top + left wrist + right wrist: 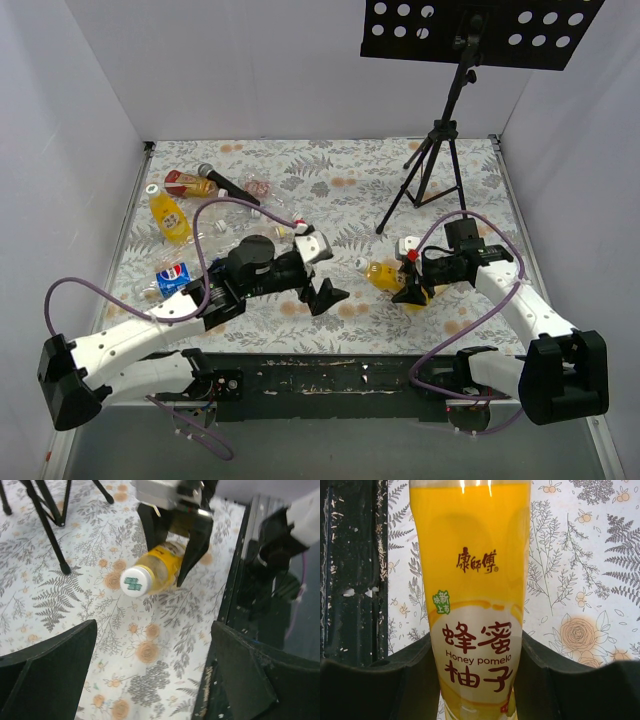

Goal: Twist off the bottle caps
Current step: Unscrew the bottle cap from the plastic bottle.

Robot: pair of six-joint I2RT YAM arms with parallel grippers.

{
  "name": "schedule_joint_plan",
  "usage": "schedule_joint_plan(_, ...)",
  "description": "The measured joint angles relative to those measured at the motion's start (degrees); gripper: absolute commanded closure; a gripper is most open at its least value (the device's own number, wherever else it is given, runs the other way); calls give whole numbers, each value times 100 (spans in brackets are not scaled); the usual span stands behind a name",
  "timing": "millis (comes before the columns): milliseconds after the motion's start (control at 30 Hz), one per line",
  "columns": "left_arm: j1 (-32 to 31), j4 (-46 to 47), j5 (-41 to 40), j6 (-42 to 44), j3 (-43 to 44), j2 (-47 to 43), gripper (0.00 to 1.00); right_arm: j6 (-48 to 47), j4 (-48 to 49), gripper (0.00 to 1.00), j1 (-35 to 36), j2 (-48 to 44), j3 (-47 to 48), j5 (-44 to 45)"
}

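Bottle held level, cap toward the left arm

Orange-yellow plastic bottle with a "Honey pomelo" label (385, 274) lies with its long axis roughly horizontal above the floral tablecloth (340, 190), just left of the right gripper (412, 290). Its neck end points left, toward the left gripper (322, 272); its base end sits in the right arm's claw. In the left wrist view the white round screw cap with a green mark (135, 581) is on the neck and faces that camera, tilted slightly down-left.

Right gripper: black fingers (410, 680) pressed against both sides of the bottle's label, clamped on the bottle body.

Left gripper: jaws spread wide, nothing between them, standing apart from the cap and in line with the bottle's axis.

Left of the held bottle, well apart, lie a second orange-yellow bottle (170, 218), a blue-labelled bottle (174, 277) and a black microphone (226, 183). Behind the held bottle stands a black tripod stand (432, 170).
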Motion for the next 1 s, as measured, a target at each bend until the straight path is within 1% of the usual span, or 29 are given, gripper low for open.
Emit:
schedule_joint_plan(67,-4,70,332,723,-50,262,2,144,20,99,-26,72,57,-35)
schedule_joint_plan(133,-4,103,553,1196,-50,542,2,304,57,99,-46,120,81,-46)
schedule_joint_plan(233,4,208,774,1700,-39,949,10,422,63,99,-50,133,85,-57)
schedule_joint_plan(333,66,337,970,2011,70,1294,16,444,63,99,-50,131,85,-61)
schedule_joint_plan(433,247,476,1270,2116,247,1475,23,428,59,99,-50,131,85,-63)
schedule_joint_plan(633,658,673,1917,2131,752,1792,40,352,13,99,-50,131,85,-63)
schedule_joint_plan(767,748,584,2339,2135,1010,2076,42,323,7,99,-50,131,85,-63)
schedule_joint_plan(900,776,354,2693,2149,1152,2297,52,295,0,99,-50,131,85,-63)
schedule_joint_plan(1000,785,210,2844,2166,1185,2406,58,260,-7,99,-50,131,85,-61)
